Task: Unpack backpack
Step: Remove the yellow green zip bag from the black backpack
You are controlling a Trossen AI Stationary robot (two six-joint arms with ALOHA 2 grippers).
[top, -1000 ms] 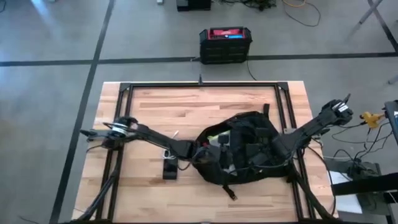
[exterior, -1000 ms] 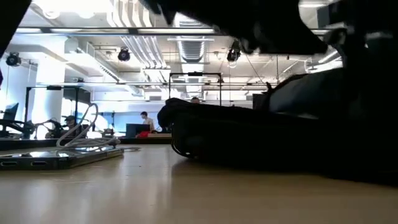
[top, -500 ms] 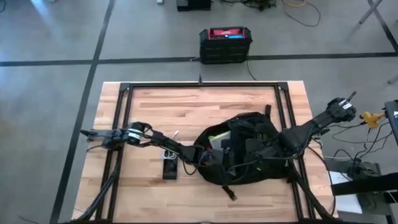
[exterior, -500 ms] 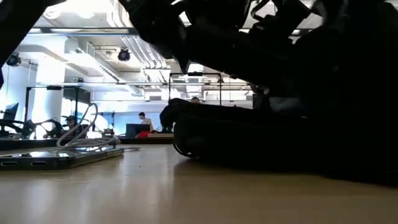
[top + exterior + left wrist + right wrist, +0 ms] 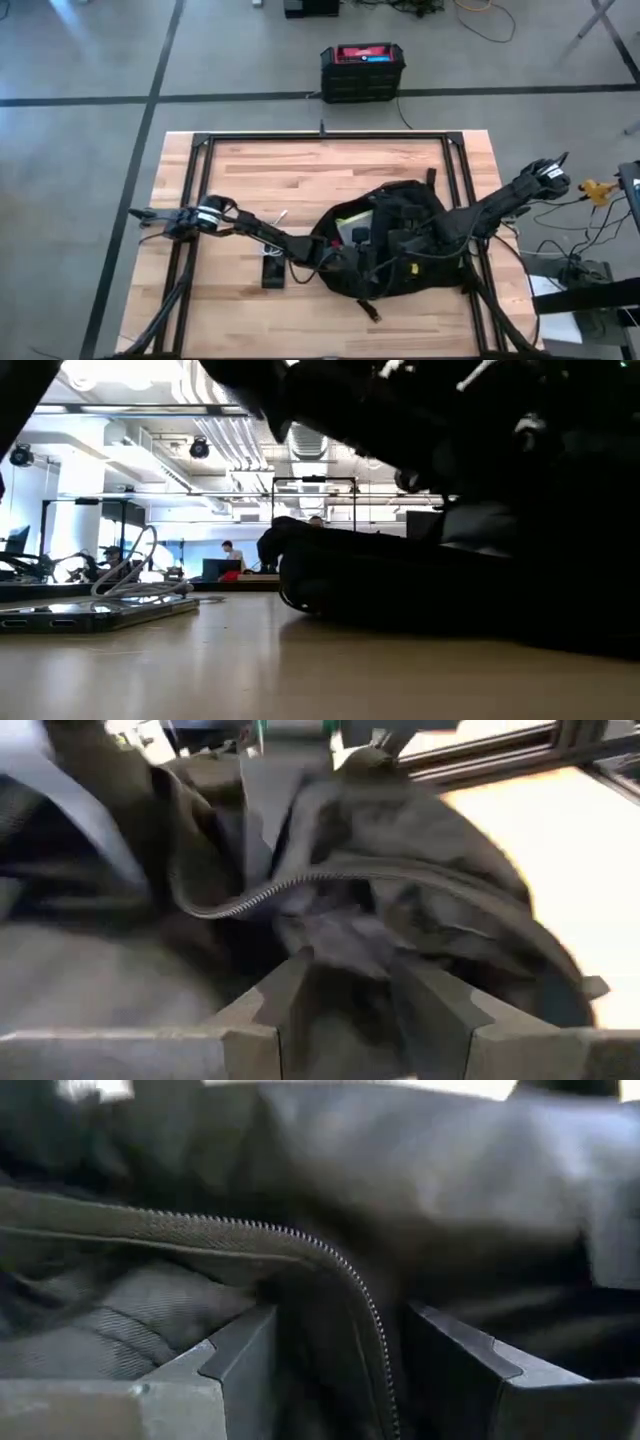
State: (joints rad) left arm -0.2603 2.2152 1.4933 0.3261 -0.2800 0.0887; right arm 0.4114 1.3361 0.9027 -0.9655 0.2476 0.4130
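Backpack (image 5: 400,245) lies open between both grippers' spread jaws.

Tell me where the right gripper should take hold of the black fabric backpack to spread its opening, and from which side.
Grip the zippered rim of the large black fabric backpack, coming in from the bag's right side, where the right gripper is. The zip edge arches up as a raised fold running between its open fingers, so it probably offers a firmer pinch than the slack panels. The left gripper, also open, faces the opposite zip edge.
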